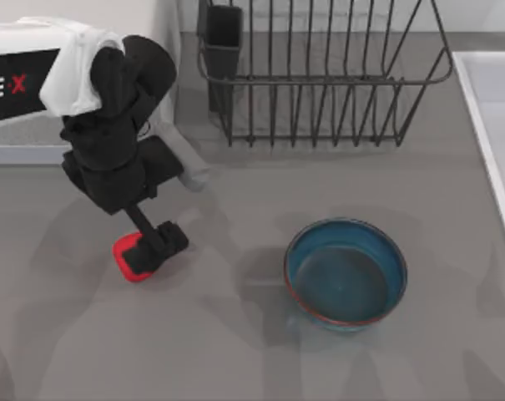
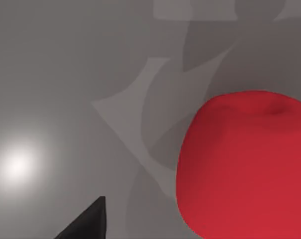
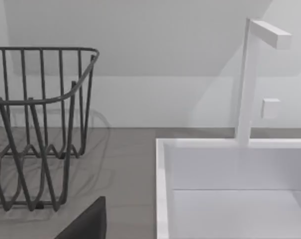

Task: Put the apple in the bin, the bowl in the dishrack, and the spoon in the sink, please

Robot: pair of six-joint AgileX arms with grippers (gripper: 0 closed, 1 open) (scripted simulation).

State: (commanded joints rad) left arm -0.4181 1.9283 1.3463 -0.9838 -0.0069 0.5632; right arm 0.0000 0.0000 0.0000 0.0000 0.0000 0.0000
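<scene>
The left arm reaches in from the nine o'clock edge of the grey table (image 1: pixel 235 359), and its left gripper (image 1: pixel 156 249) is down at the apple (image 1: pixel 128 257), which sits on the table at about eight o'clock from the centre. From above, the dark fingers (image 1: pixel 170 240) lie over the apple's right side, touching or nearly touching it; whether the jaws are open or closed around it I cannot tell, since the arm covers them. The left wrist view has the apple (image 2: pixel 245 164) close up, red and matte with a shallow dimple on top, resting on the table (image 2: pixel 65 74), and one dark fingertip (image 2: pixel 88 224) well apart from it.

The bowl (image 1: pixel 346 274) stands upright and empty on the table at about four o'clock from the centre, blue-teal inside with a thin reddish-brown rim, well apart from the apple. The dishrack (image 1: pixel 319 75) stands at twelve o'clock, its black utensil cup (image 1: pixel 223 38) at the rack's left corner. The sink (image 1: pixel 490 125) runs along the three o'clock edge.

The right wrist view looks across the table at the dishrack (image 3: pixel 36 129) and the sink (image 3: pixel 162 189) side by side, with a white faucet (image 3: pixel 250 79) rising behind the basin. One dark fingertip (image 3: pixel 88 224) of the right arm's jaws shows there; their state cannot be told.
</scene>
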